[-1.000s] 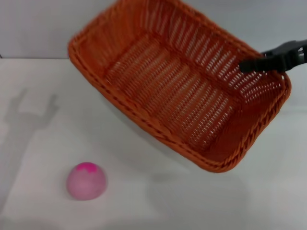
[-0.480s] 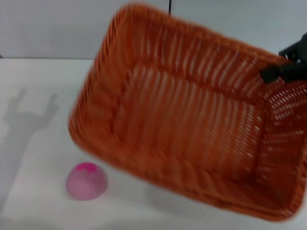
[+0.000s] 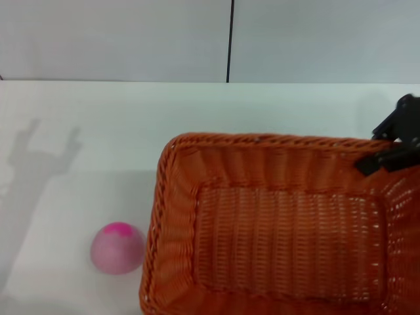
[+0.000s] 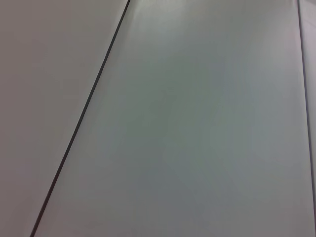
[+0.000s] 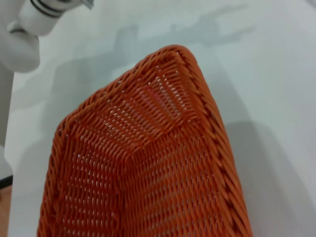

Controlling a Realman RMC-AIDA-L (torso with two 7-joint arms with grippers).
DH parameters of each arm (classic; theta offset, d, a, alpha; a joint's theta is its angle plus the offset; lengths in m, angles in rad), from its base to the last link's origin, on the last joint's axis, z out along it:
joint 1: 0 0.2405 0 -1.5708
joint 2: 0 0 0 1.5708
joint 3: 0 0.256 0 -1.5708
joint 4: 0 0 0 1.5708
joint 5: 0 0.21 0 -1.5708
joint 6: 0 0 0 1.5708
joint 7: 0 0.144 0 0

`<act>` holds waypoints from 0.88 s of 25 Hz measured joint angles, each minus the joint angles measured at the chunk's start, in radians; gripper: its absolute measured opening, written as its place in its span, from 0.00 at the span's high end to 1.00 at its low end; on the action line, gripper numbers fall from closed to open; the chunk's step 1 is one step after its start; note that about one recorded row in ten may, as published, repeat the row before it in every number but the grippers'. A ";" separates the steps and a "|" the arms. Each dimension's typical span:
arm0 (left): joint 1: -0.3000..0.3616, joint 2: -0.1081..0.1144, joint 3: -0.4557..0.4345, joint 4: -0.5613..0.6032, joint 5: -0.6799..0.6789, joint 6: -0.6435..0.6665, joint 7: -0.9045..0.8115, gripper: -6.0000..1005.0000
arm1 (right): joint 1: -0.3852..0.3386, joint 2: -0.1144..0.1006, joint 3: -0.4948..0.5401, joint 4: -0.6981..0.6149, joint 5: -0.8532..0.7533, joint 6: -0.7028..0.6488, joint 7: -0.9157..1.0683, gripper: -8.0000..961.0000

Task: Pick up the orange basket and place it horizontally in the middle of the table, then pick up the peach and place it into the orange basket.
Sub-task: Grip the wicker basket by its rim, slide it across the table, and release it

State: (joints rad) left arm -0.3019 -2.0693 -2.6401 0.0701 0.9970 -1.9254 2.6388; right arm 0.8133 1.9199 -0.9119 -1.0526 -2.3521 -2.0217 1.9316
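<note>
The orange basket [image 3: 282, 230] lies level with its long side across the table [image 3: 98, 118], filling the near right of the head view and running off the bottom and right edges. My right gripper [image 3: 384, 157] is shut on the basket's far right rim. The basket's woven inside and braided rim [image 5: 148, 163] fill the right wrist view. I cannot tell whether the basket rests on the table or hangs just above it. The peach [image 3: 118, 247] sits on the table at the near left, just clear of the basket's left end. My left gripper is out of view.
The grey wall [image 3: 131, 39] with a dark vertical seam [image 3: 231, 39] rises behind the table. An arm's shadow [image 3: 36, 161] falls on the table's left side. The left wrist view shows only wall panels [image 4: 197, 123]. The robot's white body [image 5: 24, 29] stands beyond the basket's end.
The basket has swung from a tilted, diagonal pose toward me into a level, crosswise pose at the near right. The right gripper came toward me with it. The peach has not moved.
</note>
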 joint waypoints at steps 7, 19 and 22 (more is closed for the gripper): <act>-0.004 0.000 0.000 -0.001 0.000 0.004 -0.001 0.15 | 0.036 0.044 -0.057 0.125 -0.061 0.138 -0.039 0.84; -0.001 0.000 0.000 0.000 0.000 0.006 -0.004 0.15 | 0.118 0.065 -0.088 0.247 -0.058 0.252 -0.112 0.84; -0.001 0.000 0.000 0.003 0.000 0.007 -0.004 0.15 | 0.131 0.067 -0.090 0.259 -0.057 0.270 -0.118 0.84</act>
State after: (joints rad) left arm -0.3030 -2.0692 -2.6400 0.0726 0.9971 -1.9186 2.6353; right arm 0.9442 1.9873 -1.0015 -0.7938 -2.4096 -1.7512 1.8140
